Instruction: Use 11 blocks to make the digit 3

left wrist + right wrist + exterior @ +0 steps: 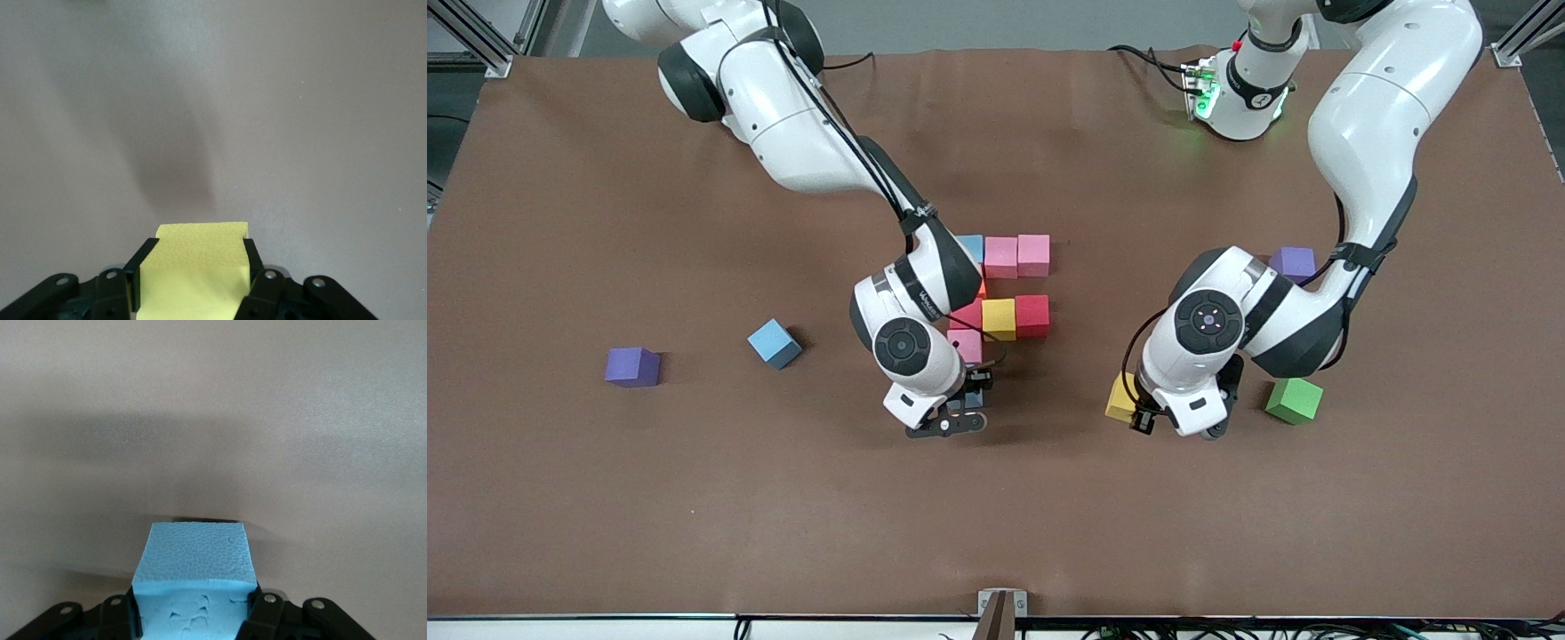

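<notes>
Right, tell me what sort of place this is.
Most likely a robotics lab bench. Two white arms are mounted at a table covered in a plain brown mat, small foam blocks are spread across it, and metal frame rails and loose cables sit at its edges.

Around me spreads a brown, matte worktop [694, 498] under soft, even light, with grey aluminium frame rails [480, 40] at its corners and cables [1227, 629] along its near edge.
</notes>
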